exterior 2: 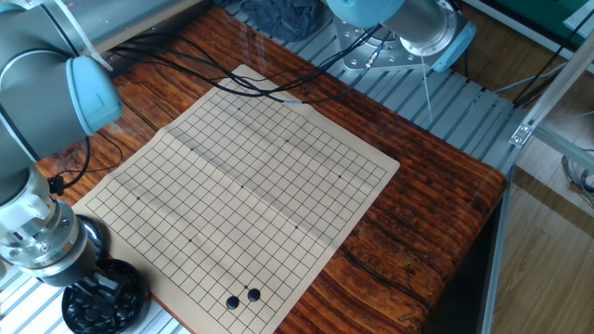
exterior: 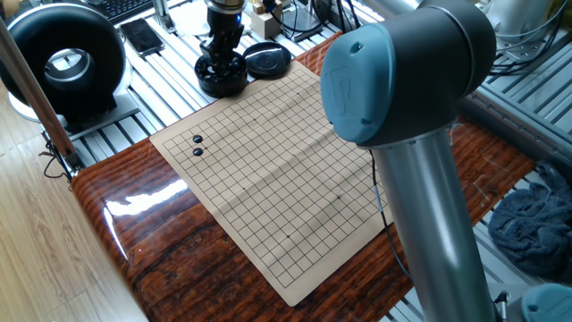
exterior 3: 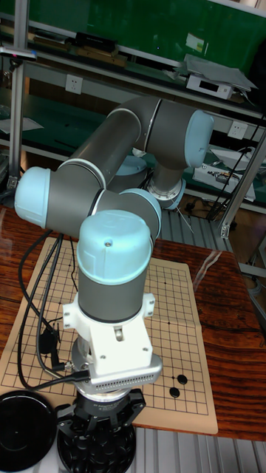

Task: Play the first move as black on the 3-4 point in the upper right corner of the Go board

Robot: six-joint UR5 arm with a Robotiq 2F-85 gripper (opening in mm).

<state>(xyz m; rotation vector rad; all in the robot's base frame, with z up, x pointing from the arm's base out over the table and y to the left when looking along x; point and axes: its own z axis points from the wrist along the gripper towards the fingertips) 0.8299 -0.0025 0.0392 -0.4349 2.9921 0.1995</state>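
Tool (exterior: pixel 222 70) lowered into round black bowl of glossy black stones (exterior: pixel 222 79) just off the middle of one edge of the board; fingertips buried among the stones, so cannot tell how wide the jaws stand or whether anything is pinched. Same tool seen in the other fixed view (exterior 2: pixel 100 289) and the tall fixed view (exterior 3: pixel 96 436), down in the bowl (exterior 2: pixel 107 295) (exterior 3: pixel 96 451) with the grey wrist right above it.

Tan paper Go board with thin black grid (exterior: pixel 268 170) lying flat on glossy reddish wooden table (exterior: pixel 152 233), also visible at (exterior 2: pixel 241 176) and (exterior 3: pixel 174 325). Two small round black stones (exterior: pixel 197 146) already on the board, touching or nearly so, near the edge by the bowl's side (also at (exterior 2: pixel 242 299) and (exterior 3: pixel 178 386)). Both well apart from the tool, across a stretch of bare grid. Which crossing counts as the 3-4 point of the upper right corner: cannot tell from these views.

Flat black round lid (exterior: pixel 266 58) just beside the bowl. Black cables (exterior 2: pixel 232 83) draped across one board corner. Large grey-and-blue arm segment (exterior: pixel 402 107) blocking part of the board's right side in one fixed view. Crumpled dark blue cloth (exterior: pixel 532 224) off the table's edge.
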